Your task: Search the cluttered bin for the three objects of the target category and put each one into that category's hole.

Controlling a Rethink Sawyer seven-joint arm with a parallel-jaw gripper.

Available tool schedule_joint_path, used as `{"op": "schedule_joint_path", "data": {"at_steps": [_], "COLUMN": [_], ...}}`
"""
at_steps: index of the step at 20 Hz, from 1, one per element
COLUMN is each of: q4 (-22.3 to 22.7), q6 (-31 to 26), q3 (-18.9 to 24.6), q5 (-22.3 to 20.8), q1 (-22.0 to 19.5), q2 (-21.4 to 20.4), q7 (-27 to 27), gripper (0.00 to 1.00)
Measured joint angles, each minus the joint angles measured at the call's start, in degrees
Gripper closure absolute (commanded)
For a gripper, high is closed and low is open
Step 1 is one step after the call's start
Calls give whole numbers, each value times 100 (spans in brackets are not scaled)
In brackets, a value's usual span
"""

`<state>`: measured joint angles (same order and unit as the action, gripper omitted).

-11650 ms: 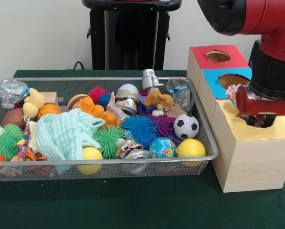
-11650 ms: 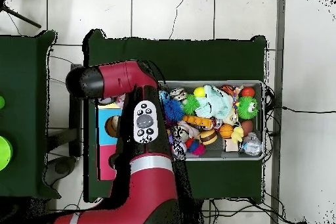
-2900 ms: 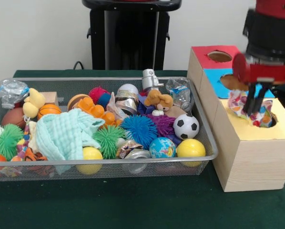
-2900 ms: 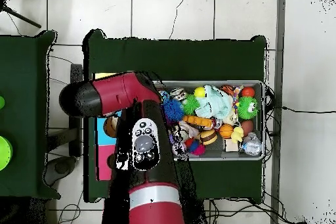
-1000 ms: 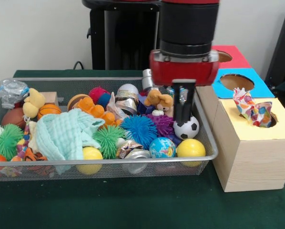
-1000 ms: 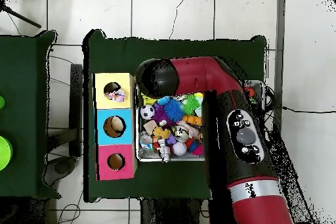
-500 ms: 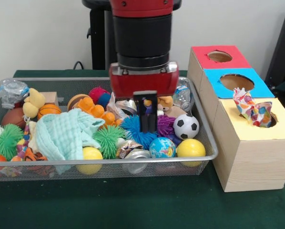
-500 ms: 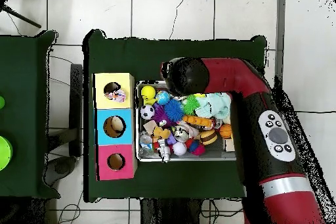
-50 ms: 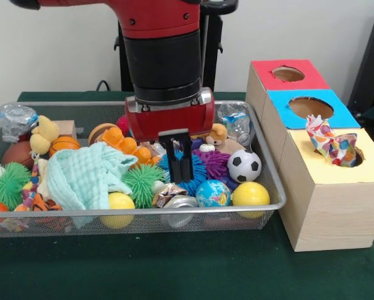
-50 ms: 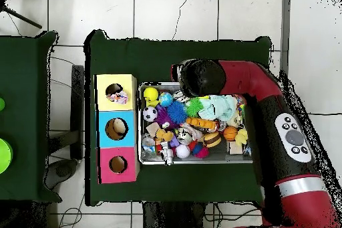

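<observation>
**Claw hanging over the front edge of the toy bin**

The red and black arm (image 9: 165, 56) is reaching down into the front view, and its claw (image 9: 179, 164) is hanging in front of the blue spiky ball (image 9: 196, 169), high above the front edge of the wire mesh bin (image 9: 271, 187). The two dark fingers (image 9: 174, 161) are standing close together with only a narrow gap between them, and nothing is showing between them (the tips are overlapping the blue ball in this view, but are not touching it).

Around the claw, a green spiky ball (image 9: 141, 182), a globe-patterned ball (image 9: 212, 193), a yellow ball (image 9: 250, 194) and a soccer ball (image 9: 244, 165) are lying along the bin's front right part. A pale green cloth (image 9: 84, 177) is draping over toys on the left.

To the right of the bin, on the green tabletop (image 9: 174, 269), a wooden box (image 9: 328, 212) is showing three holes in red (image 9: 286, 74), blue (image 9: 311, 107) and yellow panels. A crumpled, colourful wrapper (image 9: 329, 142) is sticking up out of the yellow panel's hole (image 9: 357, 156).

In the overhead view the arm (image 10: 267, 111) is curving over the bin (image 10: 200, 160), hiding the claw.
</observation>
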<state>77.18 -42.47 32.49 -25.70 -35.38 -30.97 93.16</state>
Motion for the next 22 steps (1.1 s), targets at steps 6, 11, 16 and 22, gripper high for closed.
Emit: {"op": "schedule_joint_path", "data": {"at_steps": [6, 11, 16, 22], "q4": [-5, -96, -190, -300], "q6": [-279, -1059, -1757, -1857], "q3": [207, 313, 372, 564], "q5": [-1, -1, 2, 2], "q1": [-158, -252, -274, -314], "q2": [75, -31, -261, -449], "q7": [-274, -506, -591, -592], "gripper": [100, 100, 100, 0]}}
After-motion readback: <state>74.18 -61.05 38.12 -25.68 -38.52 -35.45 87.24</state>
